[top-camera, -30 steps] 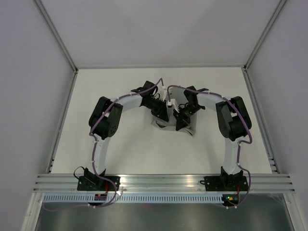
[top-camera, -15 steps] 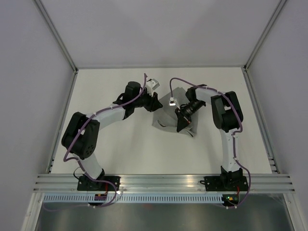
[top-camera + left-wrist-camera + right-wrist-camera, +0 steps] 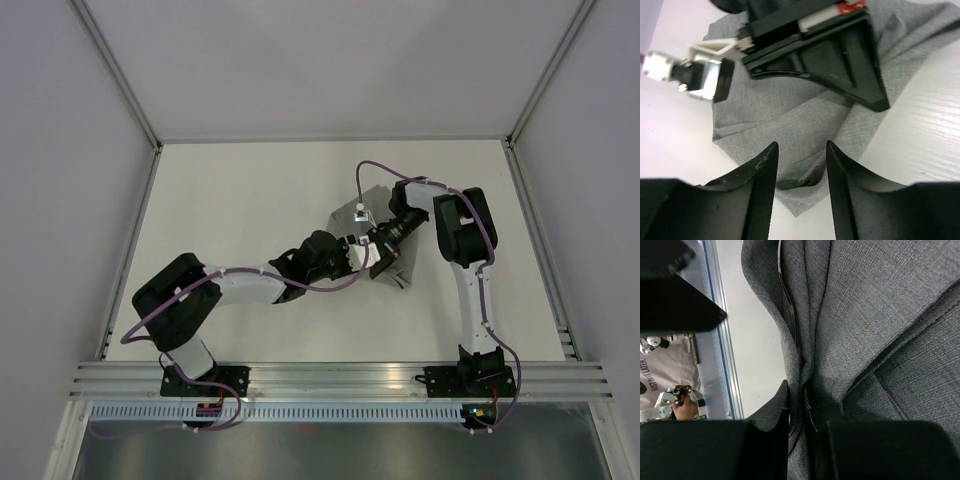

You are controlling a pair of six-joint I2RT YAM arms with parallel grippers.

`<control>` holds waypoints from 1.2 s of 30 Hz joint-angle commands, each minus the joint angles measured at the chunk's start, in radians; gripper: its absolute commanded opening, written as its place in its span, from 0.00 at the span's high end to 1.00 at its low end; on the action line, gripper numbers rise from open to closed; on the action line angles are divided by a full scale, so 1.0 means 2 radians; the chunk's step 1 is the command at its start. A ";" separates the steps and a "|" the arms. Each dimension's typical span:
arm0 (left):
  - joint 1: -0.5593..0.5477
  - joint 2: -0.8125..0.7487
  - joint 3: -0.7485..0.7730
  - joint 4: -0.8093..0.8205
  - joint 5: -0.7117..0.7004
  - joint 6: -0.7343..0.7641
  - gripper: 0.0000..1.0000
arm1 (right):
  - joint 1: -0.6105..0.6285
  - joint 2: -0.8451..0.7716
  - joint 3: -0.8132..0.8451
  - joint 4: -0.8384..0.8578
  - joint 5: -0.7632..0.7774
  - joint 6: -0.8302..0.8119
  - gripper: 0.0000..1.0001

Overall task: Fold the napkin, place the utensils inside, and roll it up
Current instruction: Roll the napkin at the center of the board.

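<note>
The napkin (image 3: 378, 200) lies bunched in the middle of the table (image 3: 230, 190). Our right gripper (image 3: 800, 390) pinches a fold of it. Our left gripper (image 3: 800, 150) hangs just above its edge, jaws spread.

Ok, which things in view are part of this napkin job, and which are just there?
Part of the job:
- napkin, bunched
- right gripper, pinching a fold of it
- left gripper, open at its edge
- utensil, its metal edge showing in the napkin's fold

Just there:
- table
- aluminium rail
- purple cables
</note>
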 commanded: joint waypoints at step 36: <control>-0.090 0.129 0.000 0.023 -0.022 0.224 0.65 | -0.031 0.086 0.060 -0.042 0.012 -0.051 0.99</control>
